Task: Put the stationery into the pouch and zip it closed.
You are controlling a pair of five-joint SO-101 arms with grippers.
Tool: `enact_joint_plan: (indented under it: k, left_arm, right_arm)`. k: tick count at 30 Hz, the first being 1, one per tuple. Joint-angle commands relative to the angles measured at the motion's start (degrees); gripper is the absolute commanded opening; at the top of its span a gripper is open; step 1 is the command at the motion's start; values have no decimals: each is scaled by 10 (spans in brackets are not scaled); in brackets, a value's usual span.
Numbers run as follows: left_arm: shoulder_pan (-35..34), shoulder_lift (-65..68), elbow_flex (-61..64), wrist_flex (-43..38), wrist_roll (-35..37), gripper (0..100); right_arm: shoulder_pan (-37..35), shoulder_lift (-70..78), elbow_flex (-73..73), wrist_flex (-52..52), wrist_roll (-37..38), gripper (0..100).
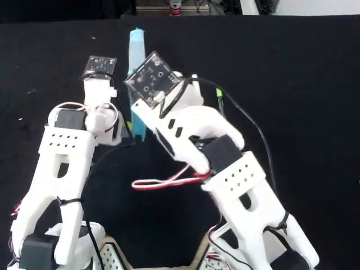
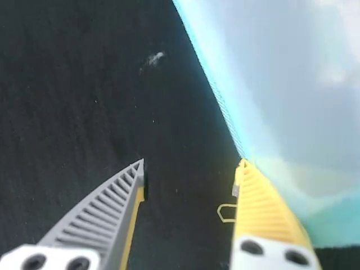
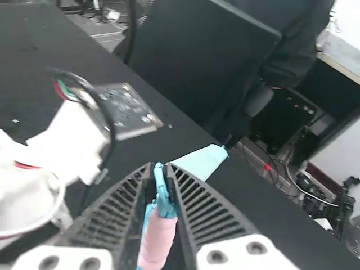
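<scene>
Pouch (image 1: 136,56), light blue, is lifted edge-on over the black tabletop (image 1: 304,67), between the two arms. Right pincer (image 3: 160,169) is clamped tight on the pouch's teal edge, with a pink part of the pouch just below the fingers. Left pincer (image 2: 191,163) is spread wide, low over the tabletop, its yellow finger (image 2: 259,208) right against the pouch's side.

A black-covered table (image 1: 304,67) has a long pale blue pouch (image 1: 136,50) held up over it, running towards its far edge, with a green pen (image 1: 220,97) lying near it, the two not touching.
</scene>
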Motion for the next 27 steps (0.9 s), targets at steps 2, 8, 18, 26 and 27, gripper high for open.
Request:
enact_joint_plan:
  k: [2, 8, 18, 26, 27]
  left_arm:
    - [2, -12, -7, 30, 4, 253]
    - [-11, -93, -1, 35, 10, 253]
    - [-20, -225, 41, 37, 11, 255]
    - [-46, -236, 53, 38, 11, 255]
    - [-59, -236, 47, 33, 11, 255]
  right_arm:
    - [-18, -22, -39, 13, -2, 10]
    - [-19, -22, -95, 79, -1, 10]
    - [-40, -21, -143, 145, -5, 10]
    - [-49, -21, -143, 102, -5, 10]
    - [-49, -21, -143, 105, -5, 10]
